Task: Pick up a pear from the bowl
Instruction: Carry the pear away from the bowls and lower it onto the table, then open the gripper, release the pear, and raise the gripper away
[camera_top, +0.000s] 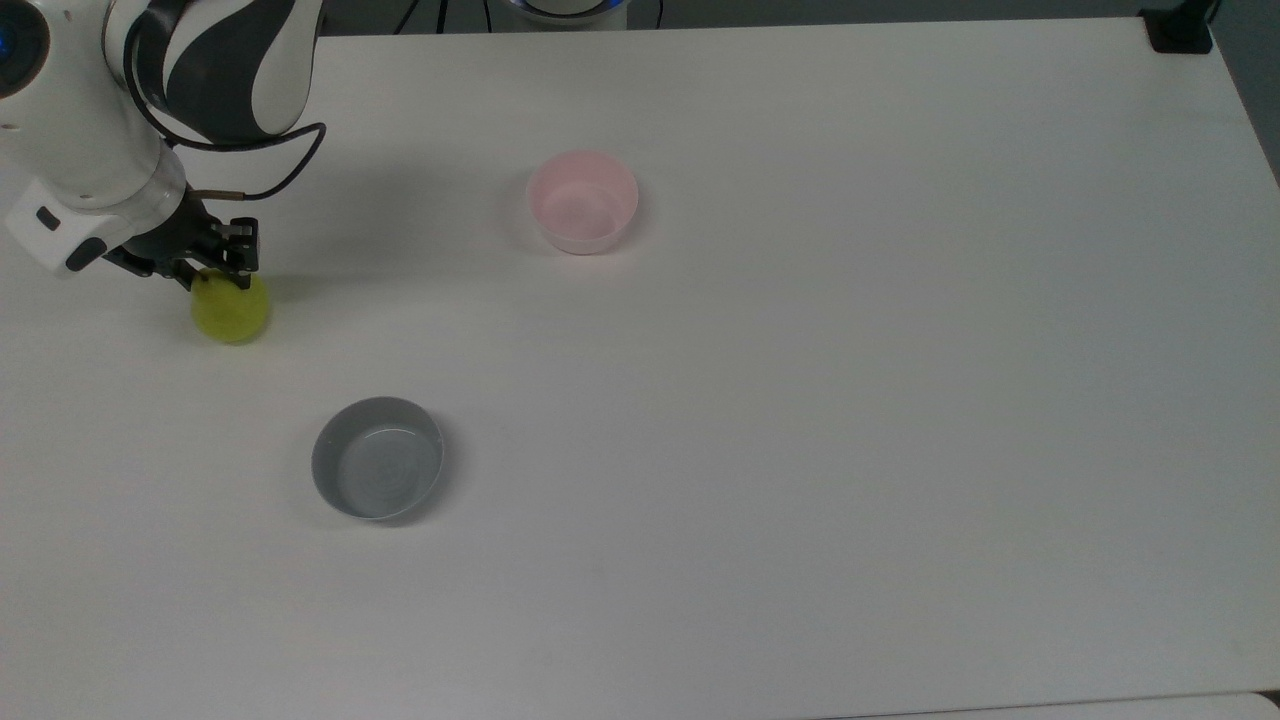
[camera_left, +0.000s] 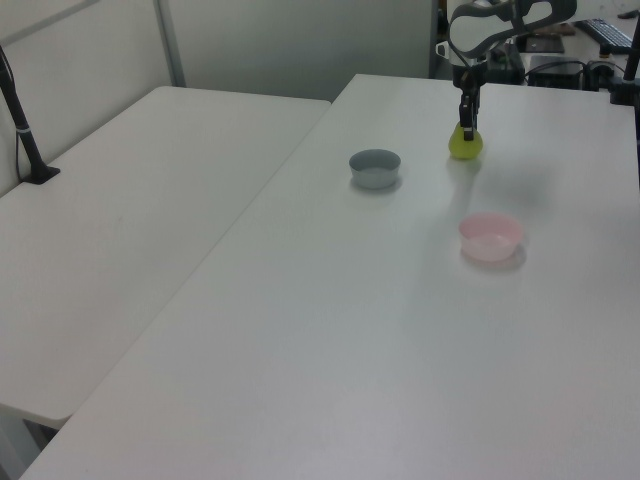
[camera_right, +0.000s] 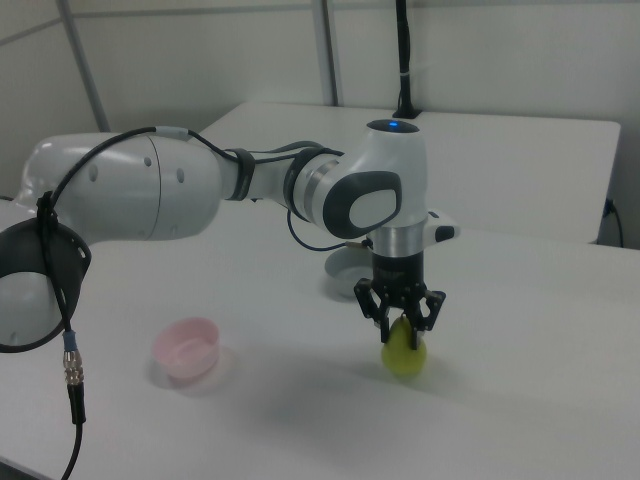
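Now we are counting one pear (camera_top: 231, 308), two bowls and one arm on the white table (camera_top: 800, 400). We are seeing the pear sitting on the table surface at the top view's far left, well apart from the pink bowl (camera_top: 582, 201) and from the grey bowl (camera_top: 377, 471), so it is lying outside both. The gripper (camera_top: 212, 276) is reaching straight down onto the pear's narrow upper end, and in the right view its fingers (camera_right: 383, 312) are clasping that upper part of the pear (camera_right: 404, 354) from both sides while the fruit's base is resting on the table. In the left view we are seeing the gripper (camera_left: 466, 128) standing upright over the pear (camera_left: 465, 144), with the grey bowl (camera_left: 375, 167) toward the left view's left and the pink bowl (camera_left: 490, 237) nearer the camera. Both bowls are standing upright with nothing inside them. In the right view the pink bowl (camera_right: 187, 348) is sitting to the right view's left of the pear.
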